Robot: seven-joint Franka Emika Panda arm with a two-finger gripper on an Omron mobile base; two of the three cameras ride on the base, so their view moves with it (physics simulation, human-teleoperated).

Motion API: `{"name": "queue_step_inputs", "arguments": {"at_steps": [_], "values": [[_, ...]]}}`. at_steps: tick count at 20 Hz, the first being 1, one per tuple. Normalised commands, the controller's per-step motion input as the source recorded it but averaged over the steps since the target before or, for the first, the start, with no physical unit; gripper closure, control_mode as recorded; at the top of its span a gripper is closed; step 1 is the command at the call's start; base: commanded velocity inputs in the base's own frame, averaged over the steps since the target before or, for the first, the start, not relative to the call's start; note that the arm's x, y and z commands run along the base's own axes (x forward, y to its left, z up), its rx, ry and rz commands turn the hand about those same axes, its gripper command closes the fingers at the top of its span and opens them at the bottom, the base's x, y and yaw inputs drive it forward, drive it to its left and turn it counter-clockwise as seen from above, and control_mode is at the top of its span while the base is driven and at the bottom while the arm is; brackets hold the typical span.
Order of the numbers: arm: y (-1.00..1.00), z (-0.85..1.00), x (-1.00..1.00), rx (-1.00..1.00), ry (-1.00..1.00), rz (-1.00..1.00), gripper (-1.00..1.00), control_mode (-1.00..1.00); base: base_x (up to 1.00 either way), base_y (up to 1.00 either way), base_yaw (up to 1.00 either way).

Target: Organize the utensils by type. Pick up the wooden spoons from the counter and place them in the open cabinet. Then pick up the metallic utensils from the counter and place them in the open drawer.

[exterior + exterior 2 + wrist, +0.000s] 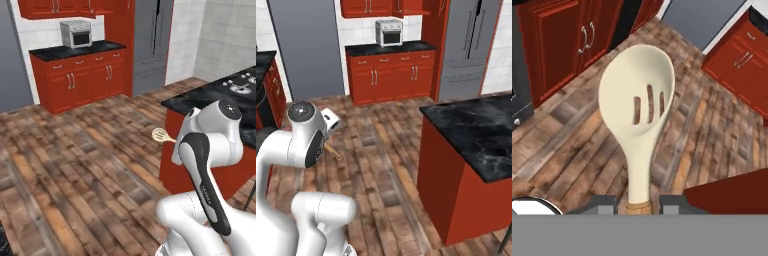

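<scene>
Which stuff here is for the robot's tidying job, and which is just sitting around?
For the job:
- wooden spoon, pale slotted bowl, held by its handle in the gripper
- black counter on red cabinets

Just sitting around:
- white microwave on the far counter
- grey fridge
- gas burners

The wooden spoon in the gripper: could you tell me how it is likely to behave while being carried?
The wooden spoon looks rigid, so it probably won't flex. Its slotted bowl sticks out far past the gripper, which pinches just the thin handle, so it may pivot under quick swings. It seems light, so a slip appears unlikely.
</scene>
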Motion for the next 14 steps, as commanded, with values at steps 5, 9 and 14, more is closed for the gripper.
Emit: {"name": "queue_step_inputs", "arguments": {"at_steps": [5, 9, 14], "values": [[0.0, 0.0, 0.0, 0.0, 0.0, 0.0, 1.0, 1.0, 1.0, 0.21, -0.22], [0.0, 0.0, 0.0, 0.0, 0.0, 0.0, 1.0, 1.0, 1.0, 0.23, -0.21], [0.0, 0.0, 0.0, 0.0, 0.0, 0.0, 1.0, 1.0, 1.0, 0.21, -0.21]]}}
